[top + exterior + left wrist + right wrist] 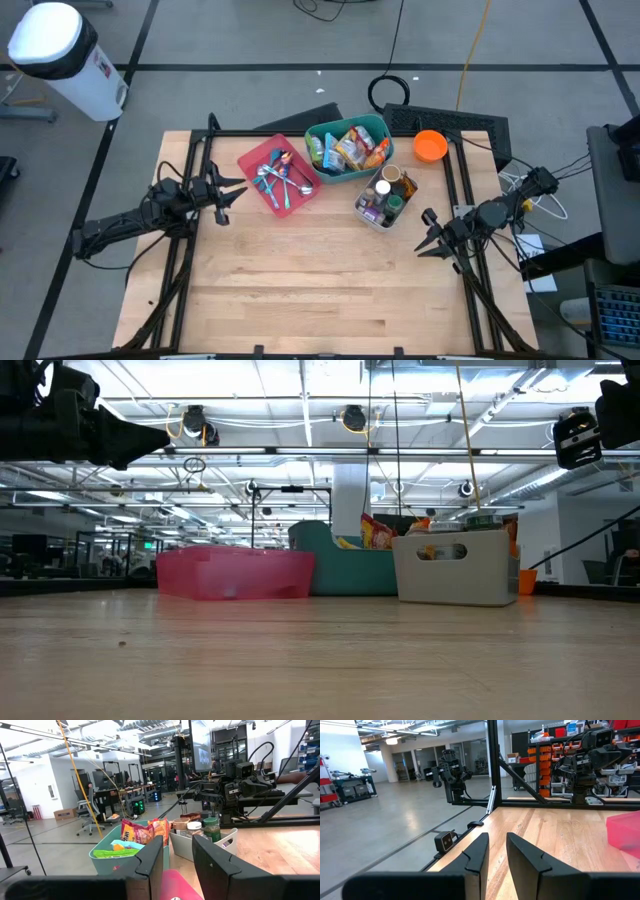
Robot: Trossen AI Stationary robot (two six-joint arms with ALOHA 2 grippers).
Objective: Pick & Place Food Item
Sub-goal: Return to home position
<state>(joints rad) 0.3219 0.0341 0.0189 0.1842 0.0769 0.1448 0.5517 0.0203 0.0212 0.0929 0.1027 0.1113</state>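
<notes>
Table: pale wood, bare along its near half. Left gripper: raised off the table, just left of the red bin, fingers a moderate gap apart and holding nothing. Right gripper: well to the bin's right, past the caddy, raised, fingers narrowly apart and empty. Red bin: only the high view shows the spoons lying in it, silver and coloured; the low view shows just its pink wall, and the right wrist view one corner. White caddy: right of the red bin and slightly nearer, holding lidded jars, seen plainly from the left wrist. Teal bin: just beside the red bin's right far corner, holding the food packets. Orange bowl: farther right, past the teal bin. White trash can: on the floor, far left beyond the red bin.
</notes>
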